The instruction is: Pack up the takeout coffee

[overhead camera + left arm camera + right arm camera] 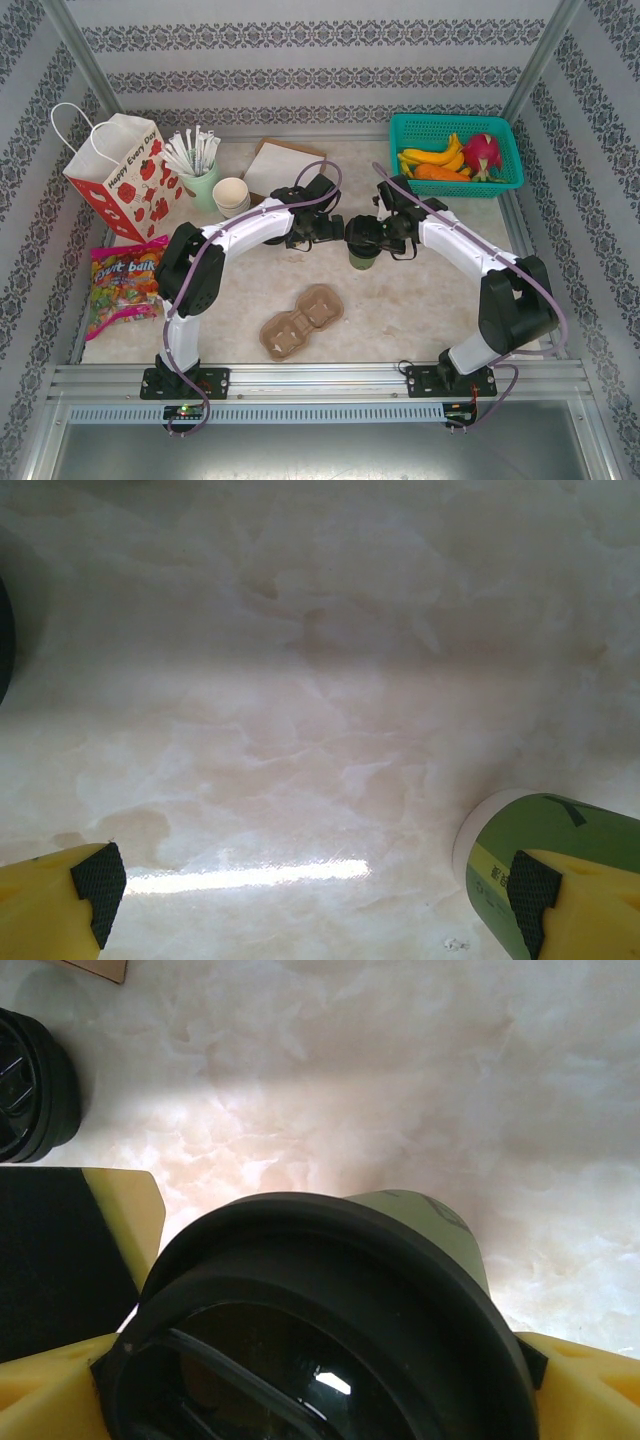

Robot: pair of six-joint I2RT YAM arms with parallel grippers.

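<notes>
- close in, a cardboard cup tray [300,322] lay flat on the marble table [420,300], just ahead of the arm bases.
- mid-table, the right gripper [362,238] was closing its jaws on a coffee cup [340,1290], yellow fingers on either side under the black lid; the cup sat at the table's centre, just beyond the tray.
- facing it, the left gripper [315,885] hung with its jaws spread wide and nothing between them, the cup's green side just beside one finger.
- a second black lid [30,1085] sat nearby.
- left edge, a snack bag [125,285].
- far back: a stack of paper cups [232,195], a cup of straws [200,170], a gift bag [120,175] and a green fruit basket [455,150].
</notes>
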